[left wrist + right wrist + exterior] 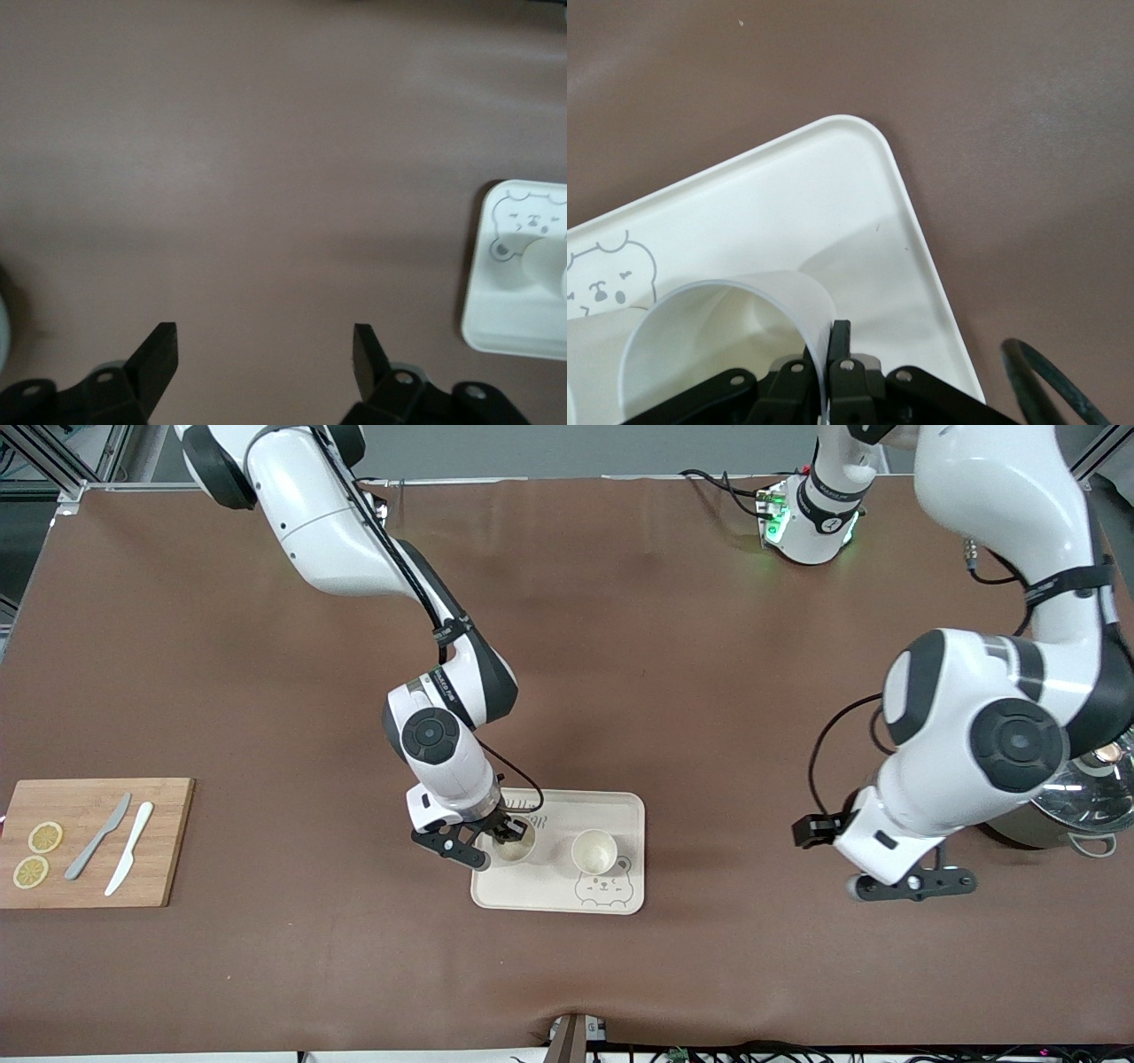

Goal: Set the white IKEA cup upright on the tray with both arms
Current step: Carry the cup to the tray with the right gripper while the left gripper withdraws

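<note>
Both arms wore glossy white shells with black bands at the joints and round black caps on the elbows. A black cable ran along the right arm point(354, 540), strapped near the wrist; another looped beside the left arm point(992, 717). Each end effector was matte black, with angular fingers and small silver screws.

Brown table point(620, 691): tray point(620, 810), cutting board point(168, 841).
</note>
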Tool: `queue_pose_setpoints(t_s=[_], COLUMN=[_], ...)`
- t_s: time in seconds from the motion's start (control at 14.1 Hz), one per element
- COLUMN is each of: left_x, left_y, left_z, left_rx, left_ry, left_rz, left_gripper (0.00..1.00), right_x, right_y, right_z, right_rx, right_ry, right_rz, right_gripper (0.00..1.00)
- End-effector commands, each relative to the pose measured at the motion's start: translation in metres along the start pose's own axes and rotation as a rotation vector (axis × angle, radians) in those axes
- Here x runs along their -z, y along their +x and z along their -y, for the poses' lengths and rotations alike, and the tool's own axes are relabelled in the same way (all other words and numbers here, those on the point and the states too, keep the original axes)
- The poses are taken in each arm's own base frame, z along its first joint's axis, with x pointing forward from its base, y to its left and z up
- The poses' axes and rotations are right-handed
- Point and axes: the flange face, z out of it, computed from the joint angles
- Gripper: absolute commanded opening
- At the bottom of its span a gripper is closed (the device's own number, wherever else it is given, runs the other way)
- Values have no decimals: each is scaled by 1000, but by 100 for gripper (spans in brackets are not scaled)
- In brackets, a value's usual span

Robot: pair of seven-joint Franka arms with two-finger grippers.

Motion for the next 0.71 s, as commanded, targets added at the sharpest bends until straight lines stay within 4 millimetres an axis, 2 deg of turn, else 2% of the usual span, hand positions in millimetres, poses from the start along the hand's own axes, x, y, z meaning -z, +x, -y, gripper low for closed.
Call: queue_pose_setpoints(t_s=[0.0,0.14,0.28,0.49,0.64], left_x=[31,36,46,56,60], left_y=[-8,-9,-11,-22,-32], left_z=[35,49,75,102,115], left_rx=[-24,-47,-61,-69,-81], left_ry=[-23,-20,-21,-26,-30], left_rz=[6,18,25,35,37], left_gripper=[100,100,100,100,100], right_x=[-7,-11,-15,-31,-31], right_y=[-3,-2,-4,-12,-12], right_z=[8,6,7,7,7], right_rx=[-11,-15,-13,-12,-15], right_ry=[-5,-12,3,-27,-33], right_rz=[-25,-24,-38,-61,-73], right_gripper=[0,0,0,0,0])
